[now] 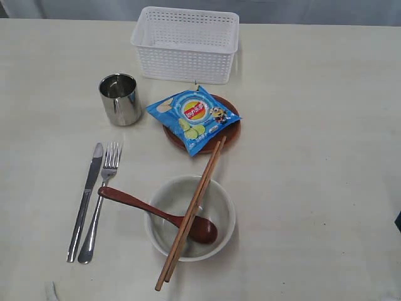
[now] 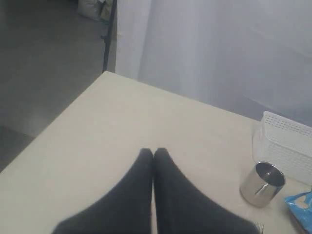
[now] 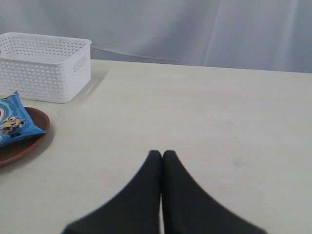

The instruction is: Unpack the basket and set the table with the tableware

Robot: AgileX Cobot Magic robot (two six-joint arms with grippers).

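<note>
On the pale cream bench (image 1: 313, 188), faintly grained like wood, a white rectangular plastic basket (image 1: 185, 44) with lattice walls and a rolled rim stands at the far edge, open side up. Nearer, a shiny cylindrical steel cup (image 1: 119, 99) stands upright, well left of a round brown plate (image 1: 233, 133) that carries a glossy blue chip bag (image 1: 193, 116). A pale greenish-white bowl (image 1: 220, 202) sits near the front and holds the oval head of a dark red-brown wooden spoon (image 1: 135, 203), whose handle points left over the rim toward a steel fork (image 1: 99, 207). Two slim wooden chopsticks (image 1: 199, 191) lie diagonally across the bowl, far ends at the plate. The fork and a steel knife (image 1: 86, 200) lie side by side, tips toward the cup. The left gripper (image 2: 153, 152) and right gripper (image 3: 162, 153) each hang over bare bench, black fingers pressed together, holding nothing.
</note>
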